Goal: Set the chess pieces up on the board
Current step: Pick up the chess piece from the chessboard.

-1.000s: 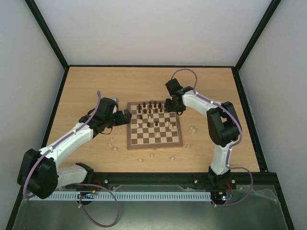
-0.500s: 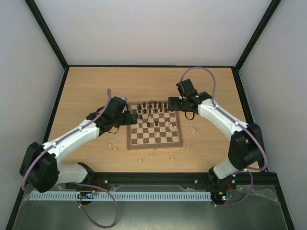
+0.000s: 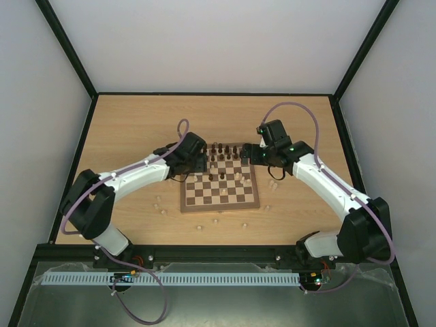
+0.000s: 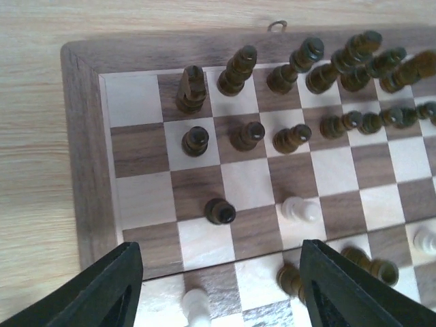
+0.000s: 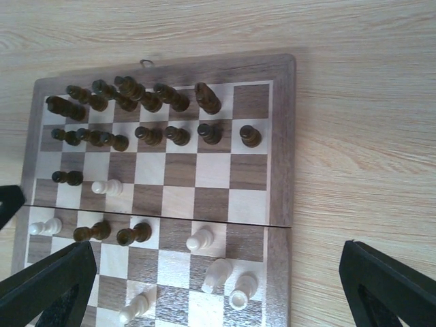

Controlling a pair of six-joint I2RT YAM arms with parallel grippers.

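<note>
Board (image 5: 283,136) lies mid-table (image 3: 136,122).
- Dark pieces (image 5: 208,97): about thirteen in two rows along board's far edge, judged home ranks. Both far corner squares vacant. Three more stray mid-board.
- Pale pieces (image 5: 199,238): about six on board, scattered around mid-board, none ranked.
- Loose pale pieces (image 3: 243,225): roughly nine on table off board's near and side edges, judged awaiting pickup.
- Left gripper (image 4: 219,252): over board's far-left corner, jaws apart, empty.
- Right gripper (image 5: 216,248): above board's right edge, jaws wide, empty.
</note>
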